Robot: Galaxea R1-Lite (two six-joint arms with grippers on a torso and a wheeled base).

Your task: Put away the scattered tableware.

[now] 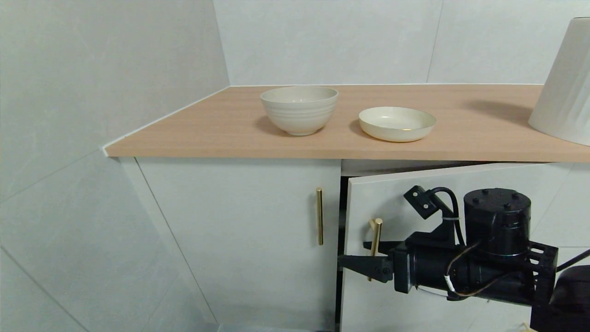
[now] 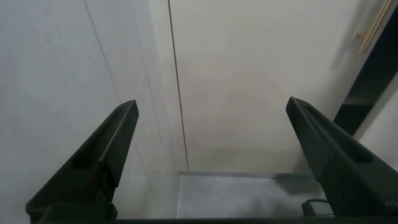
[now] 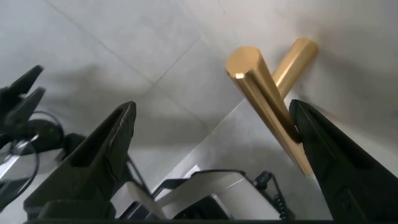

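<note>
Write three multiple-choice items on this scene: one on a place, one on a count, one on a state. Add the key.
1. Where does the bowl stand on the countertop?
A. left of the plate
B. on the plate
C. under the lampshade

2. How many gold handles do the cabinet doors carry?
A. one
B. two
C. four

3. How is the right cabinet door?
A. shut flush
B. ajar
C. taken off

Key:
1 A: in the head view the bowl stands apart from the plate, on its left.
2 B: the left handle and the right handle, one per door.
3 B: its edge stands out from the frame, and the right gripper is open about its handle.
</note>
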